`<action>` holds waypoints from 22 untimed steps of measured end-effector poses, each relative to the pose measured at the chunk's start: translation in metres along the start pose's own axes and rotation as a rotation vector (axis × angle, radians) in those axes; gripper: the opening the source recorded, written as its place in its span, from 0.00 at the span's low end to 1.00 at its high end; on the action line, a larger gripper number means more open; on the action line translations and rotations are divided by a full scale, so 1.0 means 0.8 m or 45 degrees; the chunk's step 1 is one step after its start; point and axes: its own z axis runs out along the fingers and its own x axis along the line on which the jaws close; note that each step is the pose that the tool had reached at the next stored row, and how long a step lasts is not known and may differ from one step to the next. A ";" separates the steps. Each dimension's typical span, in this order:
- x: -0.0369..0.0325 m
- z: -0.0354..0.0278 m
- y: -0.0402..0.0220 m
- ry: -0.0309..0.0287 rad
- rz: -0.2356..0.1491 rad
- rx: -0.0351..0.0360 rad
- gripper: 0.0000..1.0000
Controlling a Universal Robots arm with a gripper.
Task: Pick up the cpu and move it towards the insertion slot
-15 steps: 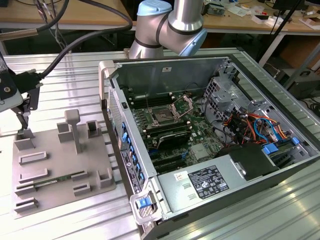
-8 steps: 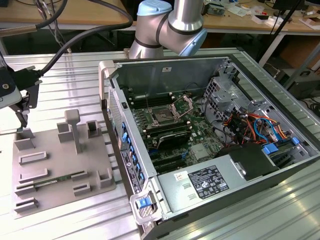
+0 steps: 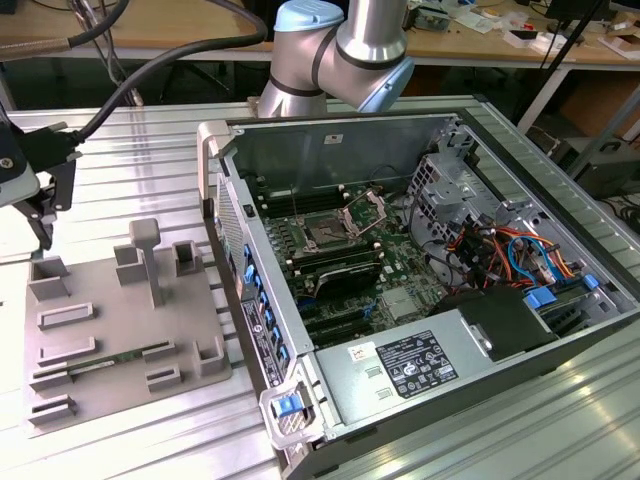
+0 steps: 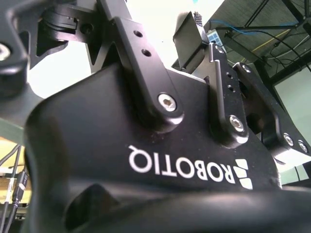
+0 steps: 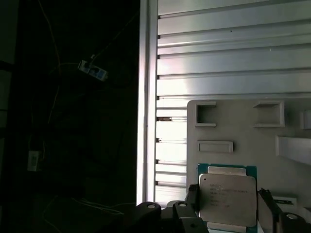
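In the first wrist view the cpu [image 5: 227, 196], a flat square chip with a pale metal top and a green rim, sits between my two dark fingers [image 5: 192, 200], which press its opposite sides. It hangs above the grey fixture plate [image 5: 233, 131]. In the exterior view my gripper [image 3: 45, 205] is at the far left, over the back corner of the fixture plate [image 3: 120, 340]. The insertion slot [image 3: 325, 233] is a dark square socket on the green board inside the open computer case, well to the exterior view's right of the gripper. Its shiny retention frame [image 3: 366, 211] stands hinged up.
The case's raised side wall [image 3: 245, 300] stands between the plate and the socket. Grey blocks and posts [image 3: 145, 250] rise from the plate. A power supply [image 3: 420, 365], a drive cage [image 3: 445, 180] and coloured cables [image 3: 510, 255] crowd the case. The slatted table's edge [image 5: 147, 97] borders dark floor.
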 end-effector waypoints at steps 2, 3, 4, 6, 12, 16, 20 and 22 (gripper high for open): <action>0.0000 -0.0033 0.0002 0.0000 0.000 -0.0001 0.54; 0.0000 -0.0042 0.0002 -0.0002 0.000 0.0001 0.54; 0.0000 -0.0049 0.0002 -0.0002 0.000 0.0000 0.54; 0.0000 -0.0073 0.0004 -0.0001 0.000 0.0000 0.54; -0.0001 -0.0124 0.0006 0.0000 0.000 0.0000 0.54; -0.0001 -0.0165 0.0008 0.0001 0.000 0.0000 0.54; -0.0001 -0.0212 0.0011 -0.0001 0.000 0.0000 0.54; -0.0001 -0.0226 0.0011 -0.0001 0.000 0.0000 0.54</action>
